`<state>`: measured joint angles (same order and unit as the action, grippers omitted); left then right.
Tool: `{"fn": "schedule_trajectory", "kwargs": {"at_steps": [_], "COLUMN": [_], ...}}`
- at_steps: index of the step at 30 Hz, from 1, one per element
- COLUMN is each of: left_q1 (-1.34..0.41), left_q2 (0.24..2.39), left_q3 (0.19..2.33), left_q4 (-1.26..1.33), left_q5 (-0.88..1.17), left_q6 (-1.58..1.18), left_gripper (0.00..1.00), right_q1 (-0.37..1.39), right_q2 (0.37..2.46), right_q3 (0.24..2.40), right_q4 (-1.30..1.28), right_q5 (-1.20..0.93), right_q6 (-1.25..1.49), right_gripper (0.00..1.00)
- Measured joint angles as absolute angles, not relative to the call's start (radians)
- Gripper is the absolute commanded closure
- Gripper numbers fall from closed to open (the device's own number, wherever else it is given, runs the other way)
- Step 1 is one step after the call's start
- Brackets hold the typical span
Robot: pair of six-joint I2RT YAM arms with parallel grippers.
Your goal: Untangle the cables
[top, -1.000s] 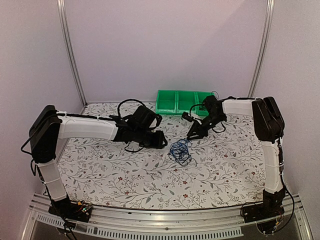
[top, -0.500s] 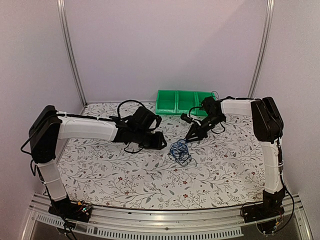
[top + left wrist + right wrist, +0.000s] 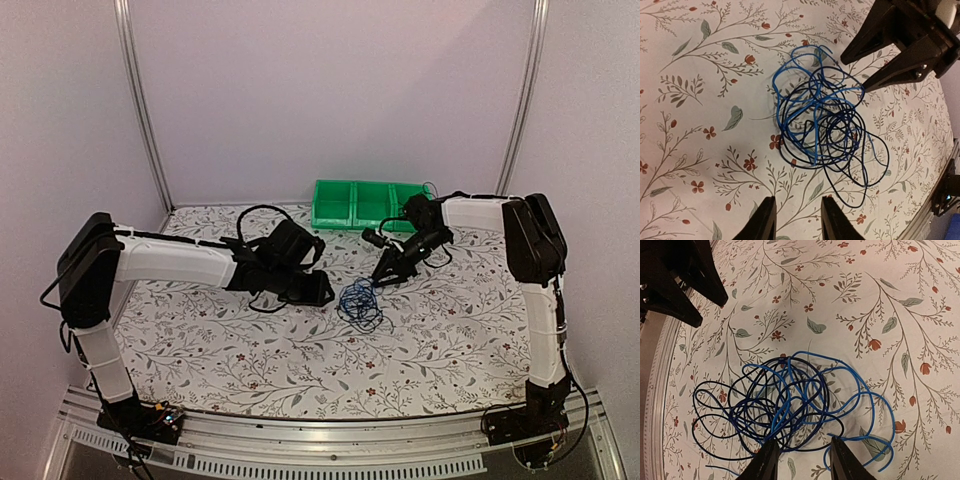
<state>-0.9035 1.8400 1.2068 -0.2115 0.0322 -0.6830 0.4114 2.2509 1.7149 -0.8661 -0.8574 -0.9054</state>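
Observation:
The cables (image 3: 360,303) are a small loose tangle of thin blue and black wires lying on the flowered tablecloth, and they fill the middle of the left wrist view (image 3: 825,125) and the right wrist view (image 3: 790,400). My left gripper (image 3: 322,290) (image 3: 796,207) is open just left of the tangle, with only cloth between its fingertips. My right gripper (image 3: 385,276) (image 3: 804,447) is open at the tangle's far right edge, and its tips straddle the nearest black and blue loops. Each gripper shows in the other's wrist view, the right gripper (image 3: 854,75) and the left gripper (image 3: 712,315).
A green bin (image 3: 365,205) with three compartments stands at the back of the table, behind the right gripper. A thick black arm cable (image 3: 258,212) loops above the left wrist. Metal frame posts (image 3: 140,100) rise at the back corners.
The right gripper has moved closer to the tangle's edge and its jaws have spread a little. The left gripper has shifted slightly nearer. The tangle lies as before.

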Motion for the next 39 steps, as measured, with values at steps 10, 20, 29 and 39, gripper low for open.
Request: {"fn": "schedule_trajectory", "kwargs": {"at_steps": [10,20,29,39], "left_q1": [-0.908,-0.908,-0.908,-0.924], "left_q2": [1.84,1.84,1.84,1.847], "left_q3": [1.207,1.221,1.231,1.322], "left_q4": [-0.213,-0.223,-0.227,-0.178], "left_q5": [0.029,0.031,0.033,-0.007], "left_q6": [-0.683,-0.681,-0.663,-0.546], "left_gripper": [0.66,0.66,0.66,0.62], "right_q1": [0.411,0.411,0.411,0.405], "right_q2": [2.251,2.251,2.251,2.129], "right_q3": [1.73,1.728,1.725,1.75], "right_q4": [-0.975,-0.928,-0.83,-0.92], "right_q5": [-0.896,-0.886,-0.847,-0.823], "right_q6": [-0.977,-0.955,-0.878,-0.886], "right_gripper": [0.54,0.66,1.0,1.0]}}
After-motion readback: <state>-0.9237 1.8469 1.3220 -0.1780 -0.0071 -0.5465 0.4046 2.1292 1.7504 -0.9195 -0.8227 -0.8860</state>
